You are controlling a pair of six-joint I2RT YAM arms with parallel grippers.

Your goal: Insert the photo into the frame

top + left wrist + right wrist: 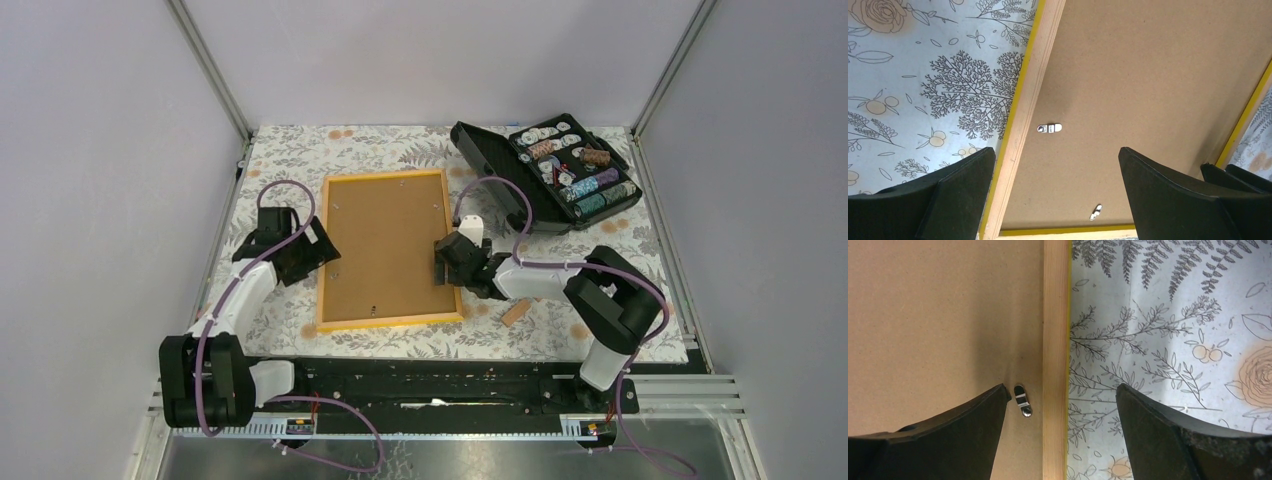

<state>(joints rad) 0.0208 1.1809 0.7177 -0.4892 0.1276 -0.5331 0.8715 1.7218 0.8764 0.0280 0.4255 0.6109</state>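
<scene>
The frame (385, 250) lies face down on the floral cloth, its brown board back up inside a thin orange-yellow border. My left gripper (328, 256) stands open at its left edge. In the left wrist view the left gripper (1056, 150) straddles the wooden rail of the frame (1148, 75), with a metal clip (1050, 128) ahead of it. My right gripper (441, 265) stands open at the right edge. In the right wrist view the right gripper (1063, 387) spans the rail of the frame (1055, 340), and a clip (1023, 400) lies beside its left finger. The photo is hidden.
An open black case of chips (560, 170) stands at the back right. A small brown piece (516, 312) lies on the cloth by the right arm. Grey walls and metal posts close in the table on three sides.
</scene>
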